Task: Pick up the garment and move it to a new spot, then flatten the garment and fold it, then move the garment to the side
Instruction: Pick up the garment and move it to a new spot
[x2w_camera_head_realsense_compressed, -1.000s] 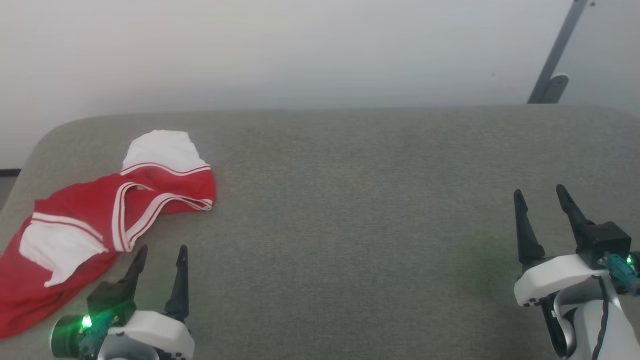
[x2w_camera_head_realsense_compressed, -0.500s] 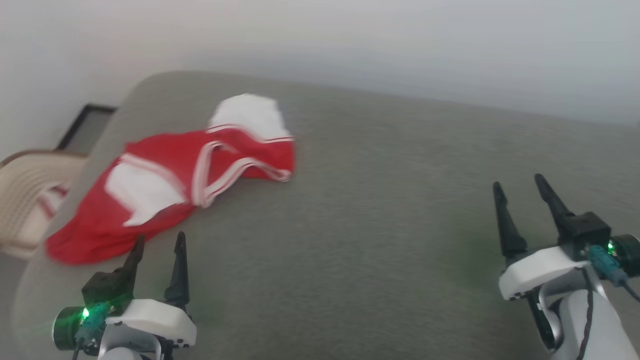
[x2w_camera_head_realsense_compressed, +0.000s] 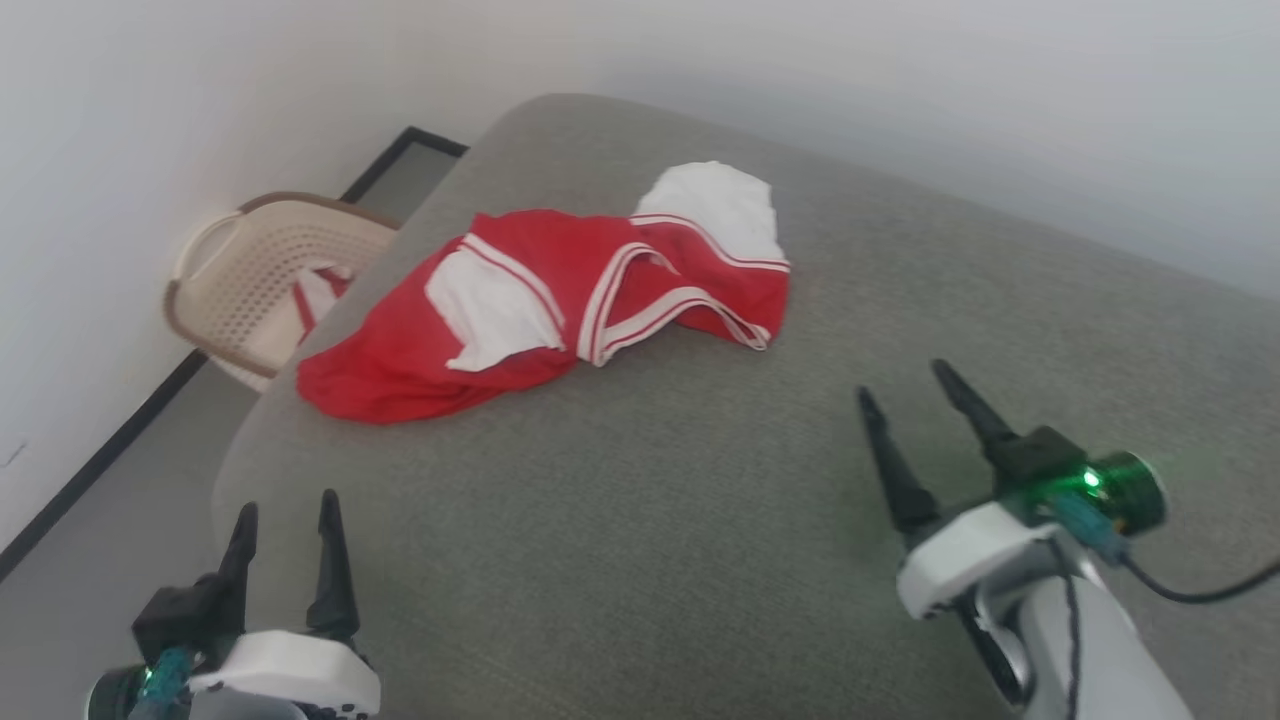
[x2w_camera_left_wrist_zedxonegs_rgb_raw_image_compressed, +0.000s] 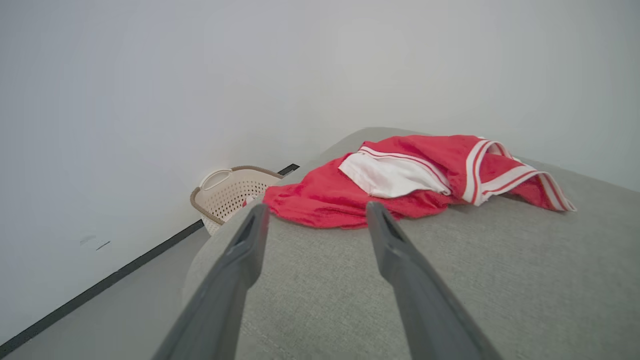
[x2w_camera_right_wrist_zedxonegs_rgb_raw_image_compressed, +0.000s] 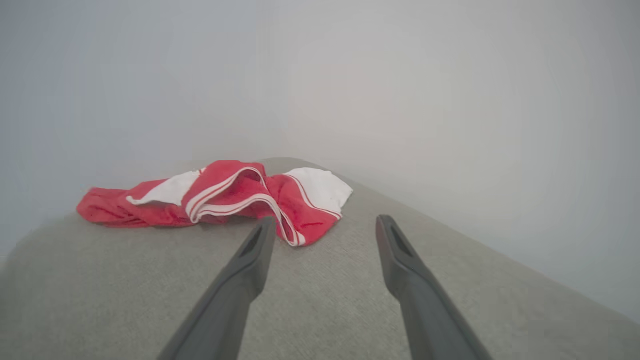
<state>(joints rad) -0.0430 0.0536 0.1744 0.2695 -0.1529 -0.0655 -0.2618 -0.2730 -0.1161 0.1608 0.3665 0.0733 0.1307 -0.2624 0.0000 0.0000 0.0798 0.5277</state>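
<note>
The red garment (x2w_camera_head_realsense_compressed: 560, 300) with white panels and white double-stripe trim lies crumpled near the left end of a grey padded surface (x2w_camera_head_realsense_compressed: 640, 480). Its lower red edge reaches the surface's left rim. My left gripper (x2w_camera_head_realsense_compressed: 285, 505) stands open at the lower left, short of the garment, nothing between its fingers. My right gripper (x2w_camera_head_realsense_compressed: 905, 378) is open over the surface to the right of the garment and apart from it. The left wrist view has the garment (x2w_camera_left_wrist_zedxonegs_rgb_raw_image_compressed: 400, 180) just beyond the fingertips (x2w_camera_left_wrist_zedxonegs_rgb_raw_image_compressed: 260, 212). In the right wrist view the garment (x2w_camera_right_wrist_zedxonegs_rgb_raw_image_compressed: 225, 197) lies ahead and to the left.
A beige perforated laundry basket (x2w_camera_head_realsense_compressed: 255, 285) stands on the floor left of the surface, against the white wall, with red and white fabric inside. A dark baseboard strip (x2w_camera_head_realsense_compressed: 90, 470) runs along the wall. The same basket (x2w_camera_left_wrist_zedxonegs_rgb_raw_image_compressed: 230, 190) appears in the left wrist view.
The head camera has swung left, so the garment sits nearer the picture's middle and the basket and floor have come into view. The garment lies as before. Both grippers stay open.
</note>
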